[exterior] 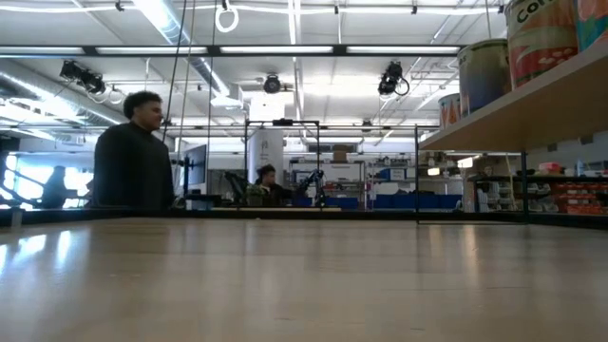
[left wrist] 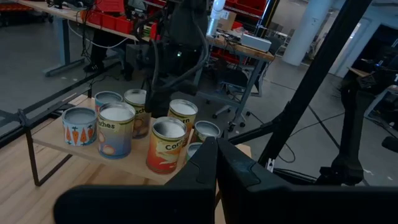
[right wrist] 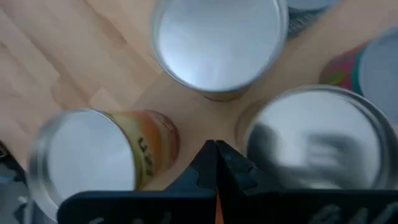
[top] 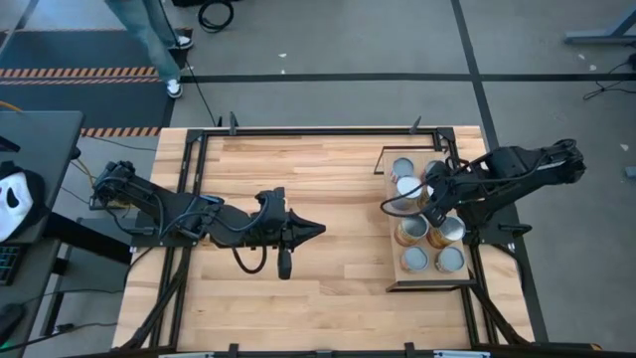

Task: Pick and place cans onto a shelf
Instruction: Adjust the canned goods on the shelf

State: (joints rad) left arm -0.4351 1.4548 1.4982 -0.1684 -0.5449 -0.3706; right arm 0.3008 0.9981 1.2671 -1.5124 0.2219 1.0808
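Observation:
The shelf (top: 392,280), a light-wood board on a thin black frame, stands on the table's right side. Several cans stand upright on it; their silvery tops show in the high view (top: 414,260). In the left wrist view some cans (left wrist: 165,146) have orange or picture labels. My right gripper (right wrist: 216,149) is shut and empty. It hovers over the shelf, above the gap between three can tops (right wrist: 217,40). It also shows in the high view (top: 429,209). My left gripper (top: 318,229) is shut and empty at mid-table, pointing toward the shelf. It also shows in the left wrist view (left wrist: 216,155).
Bare plank tabletop (top: 338,169) lies between my left gripper and the shelf. A black frame runs around the table's edges (top: 298,129). People stand in the room beyond the table (exterior: 133,152). In the low view the shelf and its cans (exterior: 541,38) show at upper right.

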